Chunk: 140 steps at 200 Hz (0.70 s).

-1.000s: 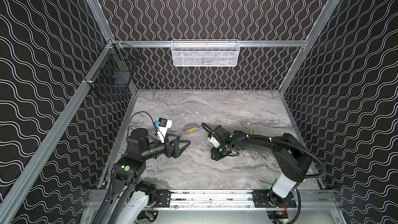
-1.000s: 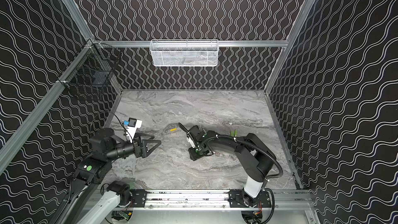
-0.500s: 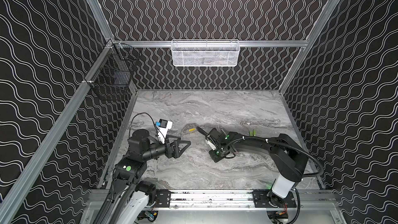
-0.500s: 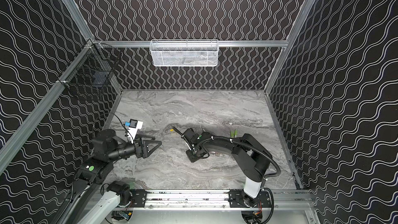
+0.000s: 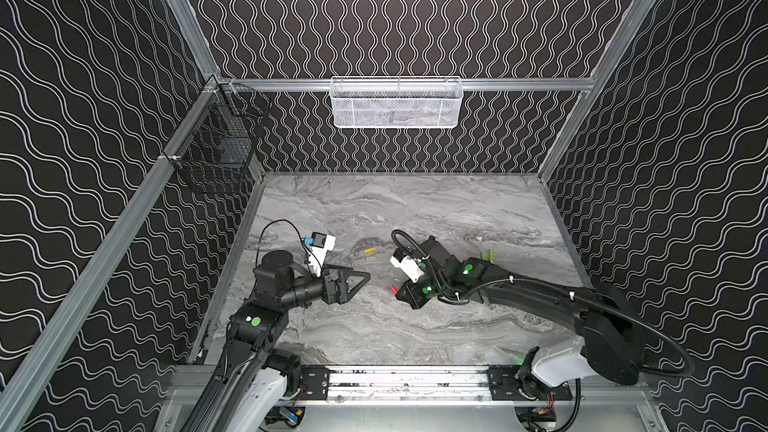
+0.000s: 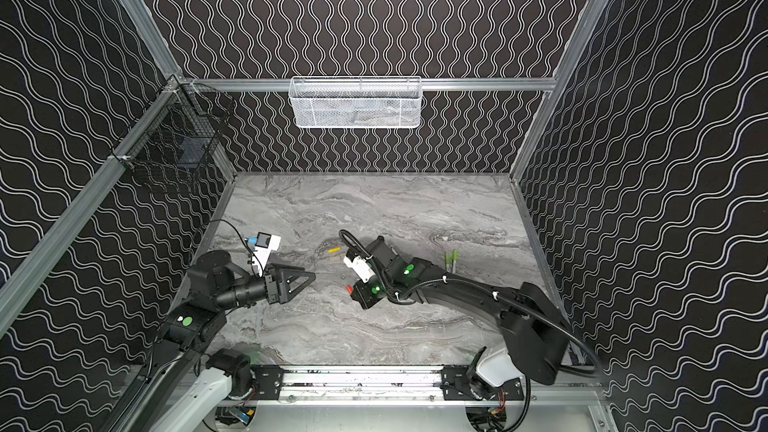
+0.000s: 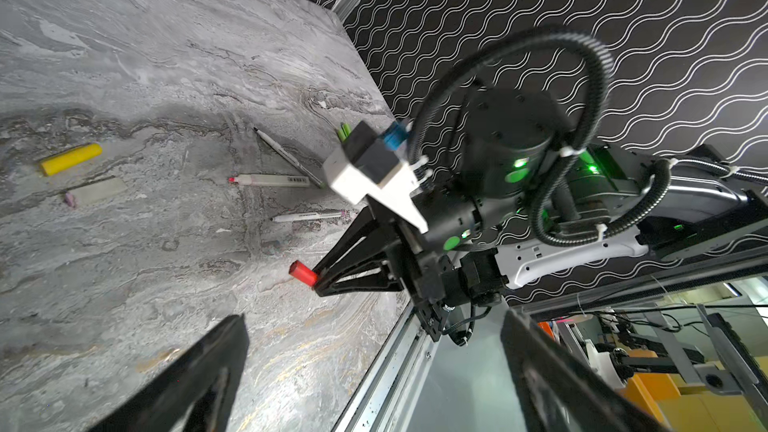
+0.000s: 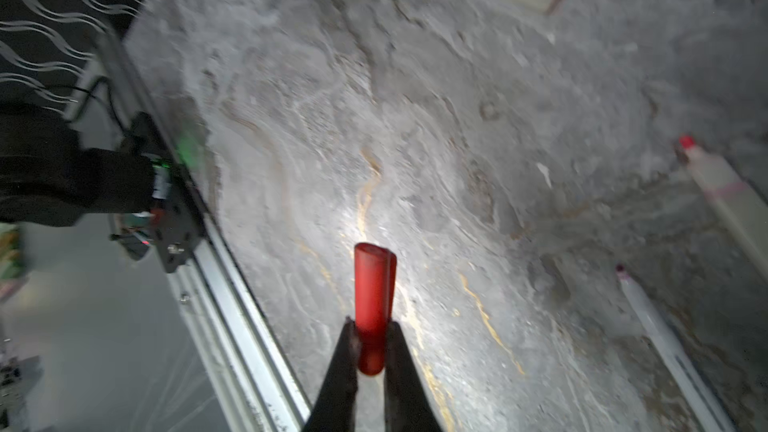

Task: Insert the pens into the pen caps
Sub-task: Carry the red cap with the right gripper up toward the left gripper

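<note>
My right gripper (image 8: 371,330) is shut on the red pen cap (image 8: 372,305), which sticks out past the fingertips with its open end forward, well above the marble table; in both top views the red cap (image 5: 392,288) (image 6: 349,288) shows at the gripper's tip. My left gripper (image 7: 374,367) (image 5: 359,286) is open and empty, facing the red cap (image 7: 302,274) from the left. A yellow cap (image 7: 70,158) and a pale grey cap (image 7: 97,192) lie on the table. A red-tipped pen (image 7: 270,179) and two other pens (image 7: 309,215) (image 7: 286,155) lie near the right arm. Two green caps (image 6: 451,259) lie further right.
The marble table (image 5: 374,326) is walled on three sides. A white mesh basket (image 5: 396,103) hangs on the back wall and a black wire basket (image 5: 216,151) on the left wall. An aluminium rail (image 5: 395,380) runs along the front edge.
My right gripper has shut on the red cap and shifted slightly left with it. The left gripper has stayed open and almost in place.
</note>
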{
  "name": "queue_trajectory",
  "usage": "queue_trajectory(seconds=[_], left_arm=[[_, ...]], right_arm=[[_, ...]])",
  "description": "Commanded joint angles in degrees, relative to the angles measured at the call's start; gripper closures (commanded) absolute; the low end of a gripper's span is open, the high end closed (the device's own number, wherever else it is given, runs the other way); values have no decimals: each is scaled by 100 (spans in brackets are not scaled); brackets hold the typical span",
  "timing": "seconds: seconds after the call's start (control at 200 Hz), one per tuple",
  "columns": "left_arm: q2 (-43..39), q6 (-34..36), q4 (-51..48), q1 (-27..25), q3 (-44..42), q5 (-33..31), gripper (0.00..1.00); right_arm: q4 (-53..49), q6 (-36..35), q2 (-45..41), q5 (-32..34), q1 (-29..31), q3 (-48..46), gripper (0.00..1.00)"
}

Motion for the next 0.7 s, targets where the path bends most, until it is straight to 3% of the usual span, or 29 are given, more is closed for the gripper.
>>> queue_trajectory(seconds=[0.0, 0.295, 0.696], left_arm=[[60, -124, 427, 8, -45, 200, 2], [138, -270, 736, 5, -143, 427, 13], [165, -501, 1252, 13, -260, 804, 62]], right_arm=[[861, 263, -278, -750, 6, -26, 88], [1589, 483, -547, -1426, 128, 191, 87], [2049, 693, -315, -1550, 302, 530, 87]])
